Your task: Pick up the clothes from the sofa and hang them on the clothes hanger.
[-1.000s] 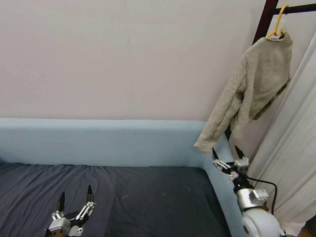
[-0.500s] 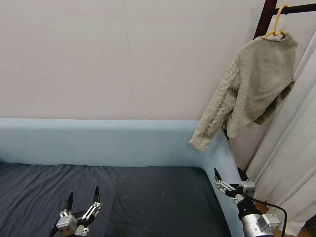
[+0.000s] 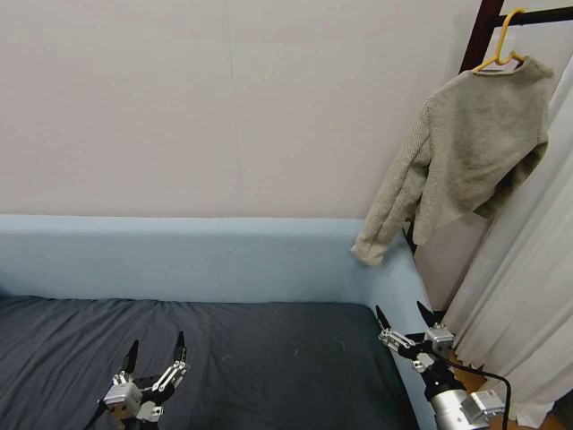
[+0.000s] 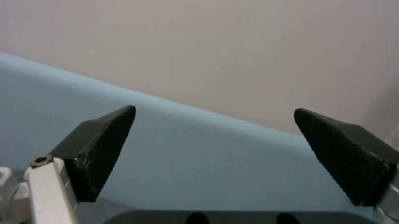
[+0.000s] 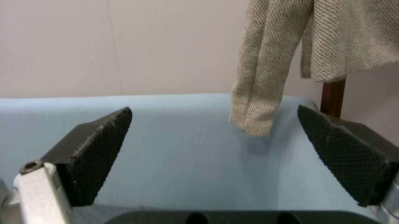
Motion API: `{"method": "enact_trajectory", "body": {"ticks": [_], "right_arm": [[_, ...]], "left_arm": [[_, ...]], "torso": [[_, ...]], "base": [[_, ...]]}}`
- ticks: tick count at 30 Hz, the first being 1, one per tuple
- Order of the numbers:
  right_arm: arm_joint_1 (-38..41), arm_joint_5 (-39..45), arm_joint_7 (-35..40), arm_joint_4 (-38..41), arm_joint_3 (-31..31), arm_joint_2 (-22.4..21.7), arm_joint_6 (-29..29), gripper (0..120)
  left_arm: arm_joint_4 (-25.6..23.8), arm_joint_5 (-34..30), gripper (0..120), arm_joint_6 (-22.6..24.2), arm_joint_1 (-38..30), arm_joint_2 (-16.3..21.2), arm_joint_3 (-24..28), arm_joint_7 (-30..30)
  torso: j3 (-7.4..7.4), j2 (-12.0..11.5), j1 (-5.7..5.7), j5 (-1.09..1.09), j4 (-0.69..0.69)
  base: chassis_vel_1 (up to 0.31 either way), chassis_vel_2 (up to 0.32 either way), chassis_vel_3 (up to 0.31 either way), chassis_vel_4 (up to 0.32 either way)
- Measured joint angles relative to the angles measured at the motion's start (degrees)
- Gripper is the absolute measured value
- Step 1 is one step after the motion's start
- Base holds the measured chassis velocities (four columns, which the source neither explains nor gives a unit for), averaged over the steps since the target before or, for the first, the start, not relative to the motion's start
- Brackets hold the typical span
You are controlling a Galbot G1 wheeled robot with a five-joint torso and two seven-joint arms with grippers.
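Sweater (image 3: 466, 152), beige knit, is hanging on a yellow hanger (image 3: 501, 40) hooked over the dark rack (image 3: 479, 31), up and to the outer side of your right pincer (image 3: 399, 321) and well apart from it. One sleeve (image 3: 394, 206) is dangling down, its cuff hanging over the sofa corner, above the right pincer and not touching it.

Your right pincer is sitting released, both fingers spread wide and pointing up with nothing between them, just beside the pale blue sofa arm (image 3: 398, 282). In the right wrist view you're looking through the spread right pincer (image 5: 215, 144) at the sleeve (image 5: 262, 70) hanging ahead of it, in front of the blue backrest (image 5: 174, 149). The rack post (image 5: 332, 95) is showing just past the sleeve.

Your left pincer (image 3: 156, 356) is also released, fingers splayed and empty. It is hovering over the dark seat cushion (image 3: 269, 358), well apart from the right pincer across the seat. In the left wrist view the left pincer (image 4: 215, 140) is facing the backrest (image 4: 187, 154) with the plain wall (image 4: 187, 46) beyond it.

White curtain (image 3: 528, 296) is hanging on the outer side of the right pincer, past the sofa arm. Black cable (image 3: 492, 381) is looping off the right arm just below that pincer.
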Motion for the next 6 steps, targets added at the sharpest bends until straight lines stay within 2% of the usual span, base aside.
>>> {"method": "enact_trajectory", "body": {"ticks": [6], "right_arm": [[0.08, 0.03, 0.04, -0.04, -0.03, -0.02, 0.03, 100]], "left_arm": [[0.00, 0.00, 100, 0.00, -0.03, -0.03, -0.02, 0.03]], "torso": [[0.00, 0.00, 0.00, 0.00, 0.00]], "base": [[0.000, 0.000, 0.000, 0.000]]}}
